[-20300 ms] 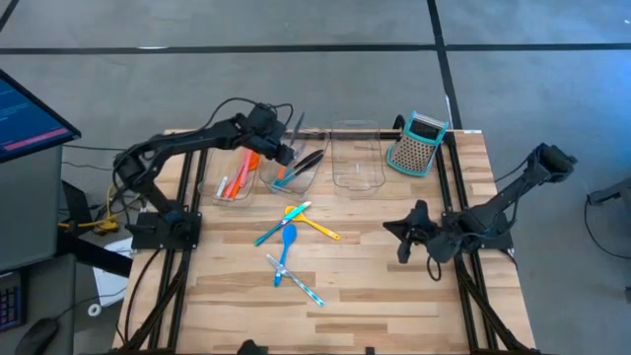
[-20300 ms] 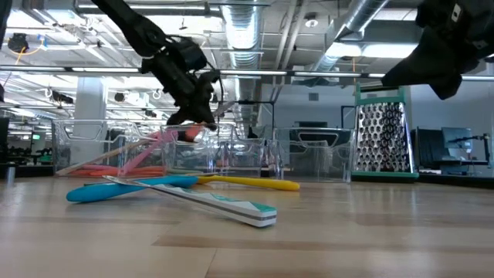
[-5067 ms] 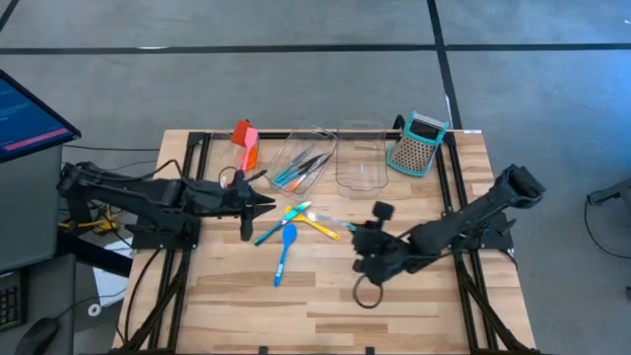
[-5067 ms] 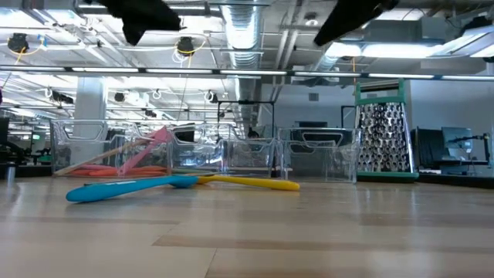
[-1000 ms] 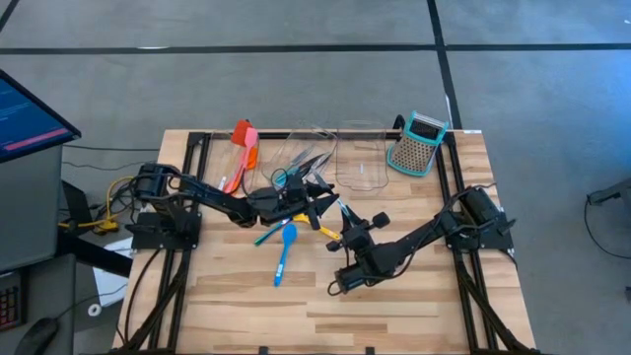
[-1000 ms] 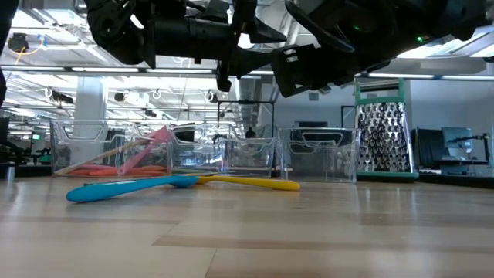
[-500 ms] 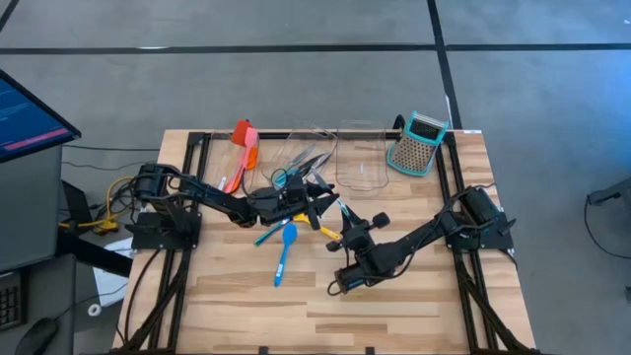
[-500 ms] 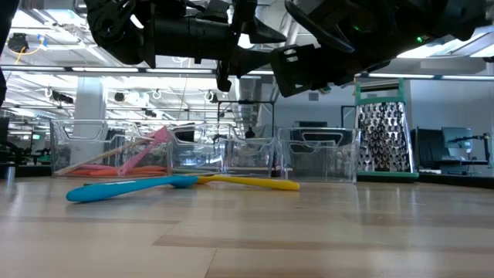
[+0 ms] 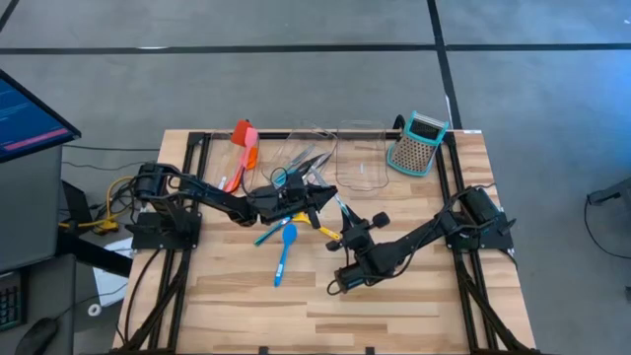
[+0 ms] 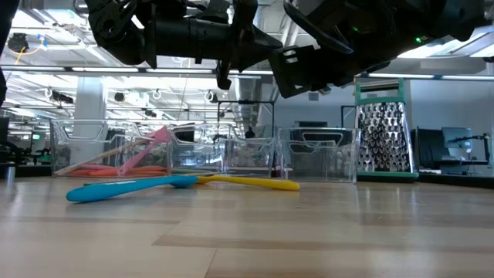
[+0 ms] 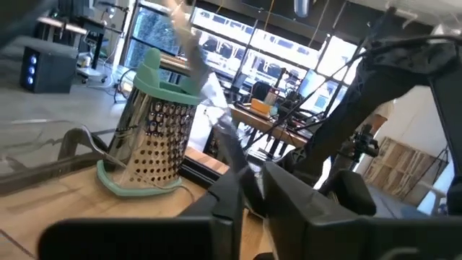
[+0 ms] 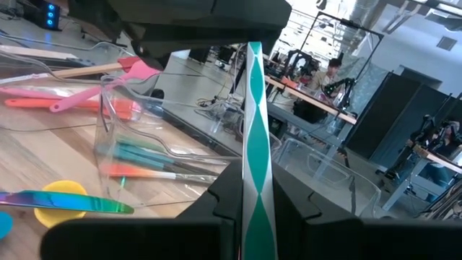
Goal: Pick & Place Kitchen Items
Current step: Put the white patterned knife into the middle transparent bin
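Note:
A slim teal-and-white striped utensil point(image 9: 340, 209) hangs above the table's middle with both grippers shut on it. My left gripper point(image 9: 327, 195) reaches in from the table's left. My right gripper point(image 9: 348, 234) comes from the near right. In the right wrist view the utensil point(image 12: 254, 108) runs from my fingers up to the dark left gripper. On the wood below lie a blue spoon point(image 9: 285, 248), a teal knife point(image 9: 269, 233) and a yellow spoon point(image 10: 247, 182). My left gripper pinches the striped utensil's far part point(image 11: 234, 155) between its two fingers, coming level from the table's left and lying across it. The utensil's blurred end sticks out past the fingers. My right gripper pinches the utensil's near end point(image 12: 253, 170) between its two fingers. The fingers lie along the utensil, which sticks out past them toward the far edge, clear of the table.
Clear bins stand along the far edge: the middle one point(image 9: 304, 166) holds several utensils, and another point(image 9: 360, 163) stands to its right. Orange and pink spatulas point(image 9: 245, 143) stick up at the far left. The teal-and-grey grater point(image 9: 418, 144) stands at the far right.
My left gripper has shut on the striped utensil that my right gripper holds up. Its fingers stood wide apart on either side of the utensil half a second ago. Neither arm has shifted, and the utensil has stayed where it was.

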### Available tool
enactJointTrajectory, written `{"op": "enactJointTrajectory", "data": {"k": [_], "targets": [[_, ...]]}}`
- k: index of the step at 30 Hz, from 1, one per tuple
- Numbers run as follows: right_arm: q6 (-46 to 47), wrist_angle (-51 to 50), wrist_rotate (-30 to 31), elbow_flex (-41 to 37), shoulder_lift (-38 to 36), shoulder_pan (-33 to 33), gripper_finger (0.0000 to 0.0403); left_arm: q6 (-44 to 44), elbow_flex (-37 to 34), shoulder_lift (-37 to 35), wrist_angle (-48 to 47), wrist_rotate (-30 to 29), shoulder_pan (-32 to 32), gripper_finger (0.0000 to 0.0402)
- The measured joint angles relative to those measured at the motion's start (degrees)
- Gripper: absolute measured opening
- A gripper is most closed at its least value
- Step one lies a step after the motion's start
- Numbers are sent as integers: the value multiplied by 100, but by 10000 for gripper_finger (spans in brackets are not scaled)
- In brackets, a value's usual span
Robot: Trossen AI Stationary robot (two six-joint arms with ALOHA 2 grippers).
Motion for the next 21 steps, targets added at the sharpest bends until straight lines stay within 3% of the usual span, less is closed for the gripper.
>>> {"op": "enactJointTrajectory", "data": {"k": [5, 14, 18, 21], "targets": [[7, 18, 11, 0, 0, 0, 34, 316, 4, -11, 44, 237, -1, 6], [4, 116, 8, -2, 0, 1, 36, 432, 4, -11, 44, 418, 4, 1], [-252, 147, -61, 3, -2, 0, 69, 633, 3, -11, -32, 464, 9, 1], [-766, 133, -461, 4, -95, 24, 105, 754, -7, -89, -158, 423, 64, 1]]}}
